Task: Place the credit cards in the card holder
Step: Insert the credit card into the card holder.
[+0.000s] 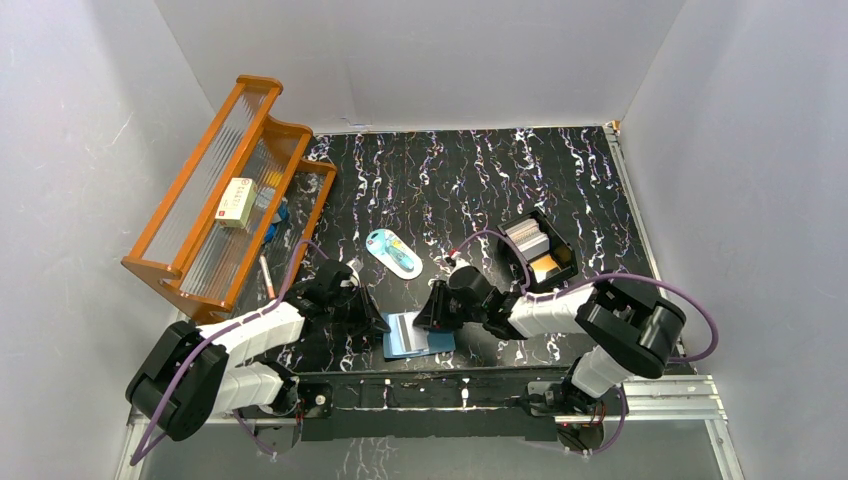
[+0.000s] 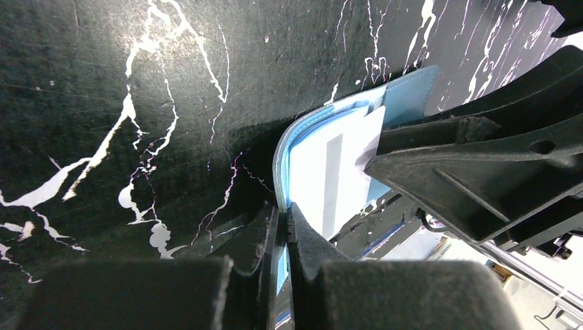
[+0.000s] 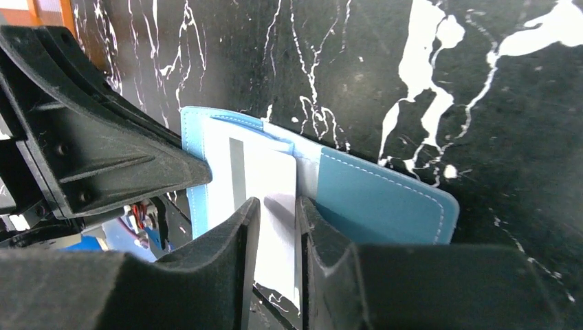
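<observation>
From above, we note the flat blue folding card holder lying open on the black marbled table, between the left gripper and the right gripper. At the left wrist, we find the fingers pressed together on the holder's curled near edge. At the right wrist, we record the jaws standing slightly apart, a pale grey-white striped plastic card showing in the gap, its far end tucked under a light-blue pocket lip.
</observation>
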{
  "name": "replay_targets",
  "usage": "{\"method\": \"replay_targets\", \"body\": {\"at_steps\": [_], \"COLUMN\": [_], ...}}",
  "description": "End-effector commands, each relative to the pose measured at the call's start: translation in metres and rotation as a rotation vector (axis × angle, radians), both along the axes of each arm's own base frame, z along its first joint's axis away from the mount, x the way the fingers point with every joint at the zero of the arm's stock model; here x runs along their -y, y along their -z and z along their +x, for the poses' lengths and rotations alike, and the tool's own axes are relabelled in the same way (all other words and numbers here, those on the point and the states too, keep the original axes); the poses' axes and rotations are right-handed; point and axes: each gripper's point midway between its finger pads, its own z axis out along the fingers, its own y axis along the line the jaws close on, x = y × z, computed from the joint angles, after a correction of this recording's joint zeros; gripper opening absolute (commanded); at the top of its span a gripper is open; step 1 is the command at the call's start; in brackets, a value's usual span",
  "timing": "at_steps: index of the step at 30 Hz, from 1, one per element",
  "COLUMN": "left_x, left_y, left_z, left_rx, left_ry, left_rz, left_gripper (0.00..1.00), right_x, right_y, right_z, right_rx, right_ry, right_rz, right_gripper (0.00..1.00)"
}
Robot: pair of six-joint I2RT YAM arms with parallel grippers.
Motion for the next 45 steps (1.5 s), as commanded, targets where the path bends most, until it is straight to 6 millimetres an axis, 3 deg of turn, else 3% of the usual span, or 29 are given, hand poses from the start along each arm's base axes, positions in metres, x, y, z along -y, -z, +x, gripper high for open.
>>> {"method": "replay_targets", "body": {"at_steps": [1,7,12,21,24,29,37,45], "left_x": [0.007,0.007,0.007,0.006,0.005,0.005,0.005,0.005], "left_y": [-0.013,-0.015,-0.017,-0.018,-0.017,-0.017,-0.018,-0.018], "left_z": [-0.002,0.0,0.001,0.002,0.001,0.001,0.002,0.002], "left_rx": [0.005,0.014,0.028,0.033,0.033,0.035,0.037,0.034], "left_ry": [0.02,0.014,0.006,-0.002,-0.001,-0.002,-0.004,-0.004], "left_rz": [-0.036,-0.039,-0.038,-0.036,-0.033,-0.033,-0.034,-0.035], "left_gripper": [0.0,0.0,0.0,0.0,0.0,0.0,0.0,0.0], "right_x": [-0.016,-0.023,-0.006,-0.009,-0.009,-0.006,-0.014,-0.033], "right_y": [-0.007,-0.009,-0.003,-0.006,-0.006,-0.016,-0.019,-0.029], "right_z": [-0.006,-0.008,-0.004,-0.007,-0.008,-0.004,-0.009,-0.019], "right_rx": [0.003,-0.04,-0.033,-0.051,-0.053,-0.028,-0.04,-0.066], "right_ry": [-0.051,-0.048,-0.017,-0.045,-0.044,-0.033,-0.056,-0.099], "right_rz": [0.024,0.037,-0.085,-0.106,-0.111,-0.118,-0.09,0.02], "right_gripper": [0.33,0.37,0.4,0.35,0.41,0.42,0.33,0.2]}}
